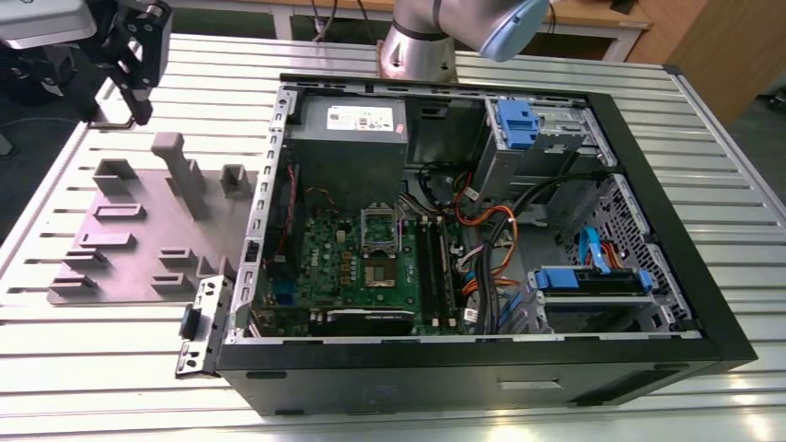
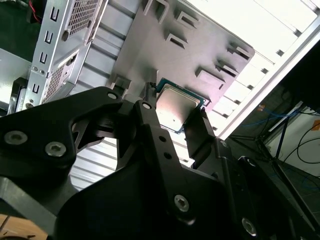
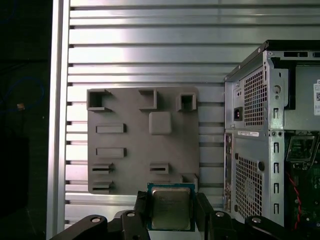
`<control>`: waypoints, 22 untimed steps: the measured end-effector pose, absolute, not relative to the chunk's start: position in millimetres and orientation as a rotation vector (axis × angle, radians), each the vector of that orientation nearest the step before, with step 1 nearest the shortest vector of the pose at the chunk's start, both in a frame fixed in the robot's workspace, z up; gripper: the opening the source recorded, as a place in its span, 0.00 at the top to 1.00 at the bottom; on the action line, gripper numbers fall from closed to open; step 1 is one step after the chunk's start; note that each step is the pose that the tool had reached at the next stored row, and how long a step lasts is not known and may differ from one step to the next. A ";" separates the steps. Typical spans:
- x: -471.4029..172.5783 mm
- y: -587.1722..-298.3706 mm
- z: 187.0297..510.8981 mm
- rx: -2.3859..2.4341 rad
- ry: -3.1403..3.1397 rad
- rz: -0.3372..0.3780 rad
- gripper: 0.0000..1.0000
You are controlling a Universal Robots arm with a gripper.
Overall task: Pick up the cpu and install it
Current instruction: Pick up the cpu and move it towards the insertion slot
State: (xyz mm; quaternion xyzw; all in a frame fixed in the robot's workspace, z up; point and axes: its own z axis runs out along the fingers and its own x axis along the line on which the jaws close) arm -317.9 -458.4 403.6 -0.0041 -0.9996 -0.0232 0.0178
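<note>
The cpu [image 3: 171, 207], a flat square chip with a silver-grey lid, sits edge-on between my gripper's [image 3: 171, 212] two black fingers [image 3: 141, 209], which are shut on its sides. In the second wrist view the cpu [image 2: 177, 106] is likewise clamped in the gripper [image 2: 176, 117]. In the exterior view the gripper [image 1: 131, 97] hangs at the far left, above the table just past the far end of the grey-purple fixture plate [image 1: 135, 241]. The open computer case [image 1: 491, 230] lies to the exterior view's right, its motherboard socket [image 1: 381, 230] uncovered.
The fixture plate [image 3: 142, 145] carries several raised blocks and one tall post [image 1: 179, 170]. The case's rear panel [image 3: 255, 130] stands beside it. Orange and black cables [image 1: 491, 230], memory sticks [image 1: 436, 262] and blue drive bays [image 1: 516, 120] crowd the case around the socket. The arm's base [image 1: 418, 46] stands behind the case.
</note>
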 end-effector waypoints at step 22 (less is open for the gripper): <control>-304.4 -461.7 403.6 -0.013 -3.103 -0.072 0.53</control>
